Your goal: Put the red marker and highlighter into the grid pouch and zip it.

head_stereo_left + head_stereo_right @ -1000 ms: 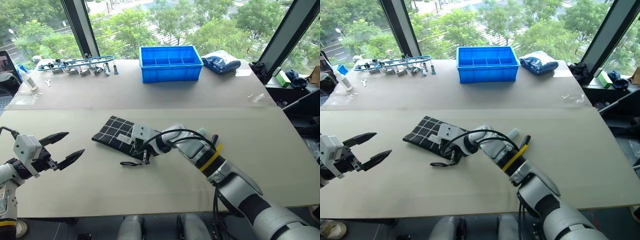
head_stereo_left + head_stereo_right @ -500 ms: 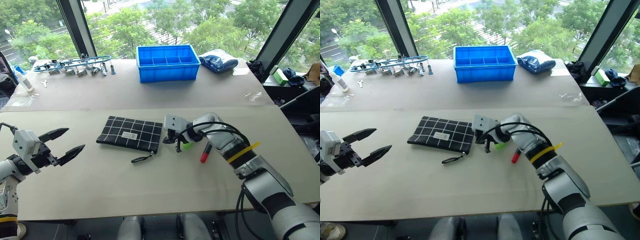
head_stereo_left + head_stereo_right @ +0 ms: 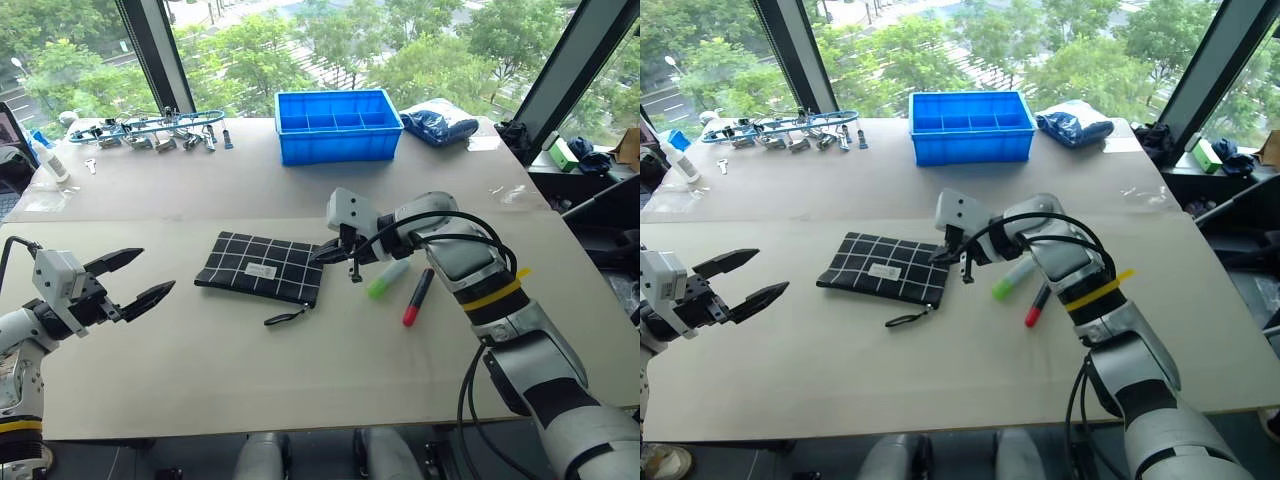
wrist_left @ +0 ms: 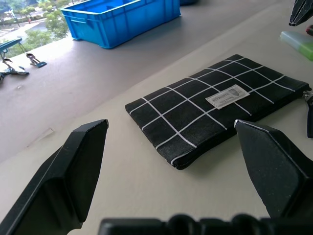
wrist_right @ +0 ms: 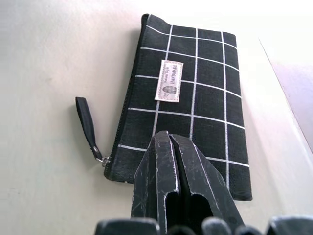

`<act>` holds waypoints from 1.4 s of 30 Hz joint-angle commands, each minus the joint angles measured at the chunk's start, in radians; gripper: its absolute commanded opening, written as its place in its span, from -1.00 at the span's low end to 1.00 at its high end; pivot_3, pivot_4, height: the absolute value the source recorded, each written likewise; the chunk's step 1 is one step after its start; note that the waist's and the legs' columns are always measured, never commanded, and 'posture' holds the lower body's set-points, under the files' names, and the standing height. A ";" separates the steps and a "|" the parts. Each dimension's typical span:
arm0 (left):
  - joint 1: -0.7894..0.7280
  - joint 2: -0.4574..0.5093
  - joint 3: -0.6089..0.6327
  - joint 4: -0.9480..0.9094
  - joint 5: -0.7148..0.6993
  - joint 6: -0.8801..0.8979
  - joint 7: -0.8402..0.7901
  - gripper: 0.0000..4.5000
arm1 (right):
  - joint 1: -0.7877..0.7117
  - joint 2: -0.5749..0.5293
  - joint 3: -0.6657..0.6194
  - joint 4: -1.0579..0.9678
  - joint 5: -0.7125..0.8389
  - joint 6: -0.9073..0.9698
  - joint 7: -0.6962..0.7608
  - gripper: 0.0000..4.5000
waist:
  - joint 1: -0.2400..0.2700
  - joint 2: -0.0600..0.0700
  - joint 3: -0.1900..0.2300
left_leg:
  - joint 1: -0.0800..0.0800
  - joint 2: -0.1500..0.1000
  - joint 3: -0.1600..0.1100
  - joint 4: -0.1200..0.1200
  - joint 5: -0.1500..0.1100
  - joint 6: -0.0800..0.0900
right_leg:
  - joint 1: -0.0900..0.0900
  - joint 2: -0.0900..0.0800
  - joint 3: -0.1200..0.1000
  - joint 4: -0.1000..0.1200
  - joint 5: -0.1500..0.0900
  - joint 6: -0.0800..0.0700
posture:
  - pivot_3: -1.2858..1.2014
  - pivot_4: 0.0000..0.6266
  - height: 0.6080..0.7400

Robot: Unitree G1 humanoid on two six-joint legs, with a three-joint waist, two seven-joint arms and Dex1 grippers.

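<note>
I saw the flat black white-gridded fabric pouch (image 3: pixel 262 268) lying on the table, zip seemingly closed. My right gripper (image 3: pixel 326 254) hung above its end, jaws pressed together, empty; my left gripper (image 3: pixel 133 278) stood spread. I judged it soft, light; take the strap pull (image 3: pixel 284 318).

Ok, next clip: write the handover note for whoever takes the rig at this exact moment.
Left gripper: open, empty, hovering off the pouch's left end.
Right gripper: shut, holding nothing, above the grid pouch's right end.
Grid pouch: flat on the table, label up, strap pull at its right end, zipper looks closed.
Highlighter and red marker: side by side on the table right of the pouch, not inside.
Done: nothing packed.
Left: open the pouch, insert both pens, zip it.
</note>
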 commanded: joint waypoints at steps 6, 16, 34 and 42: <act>0.000 -0.008 0.006 -0.012 -0.018 0.003 -0.006 1.00 | 0.072 0.129 0.030 0.034 0.019 0.105 -0.084 -0.99 | 0.000 0.000 0.000 | 0.000 0.000 0.002 0.000 0.000 -0.001 | -0.001 0.001 0.000 0.000 0.000 0.000 | 0.03 -0.52 1.00; -0.002 -0.007 0.007 -0.018 -0.028 0.014 0.001 1.00 | 0.111 0.176 0.139 0.034 -0.027 0.137 -0.115 -0.99 | 0.007 0.000 0.000 | 0.000 -0.001 0.002 0.000 0.000 -0.001 | -0.001 0.001 0.000 0.000 0.000 0.000 | 0.03 -0.52 1.00; -0.001 -0.006 0.010 -0.034 -0.032 0.025 0.004 1.00 | -0.020 0.074 0.065 0.260 -0.106 -0.055 -0.148 -0.99 | 0.002 0.000 0.000 | 0.000 0.000 0.002 0.000 0.000 -0.001 | -0.001 0.001 0.000 0.000 0.000 0.000 | 0.03 -0.52 1.00; -0.015 -0.004 0.006 -0.031 -0.033 0.037 0.004 1.00 | -0.093 0.142 -0.059 0.377 -0.063 -0.062 -0.206 -0.99 | -0.002 0.000 0.000 | 0.000 0.000 0.002 0.000 0.001 -0.001 | -0.001 0.001 0.000 0.000 0.000 0.000 | 0.03 -0.52 1.00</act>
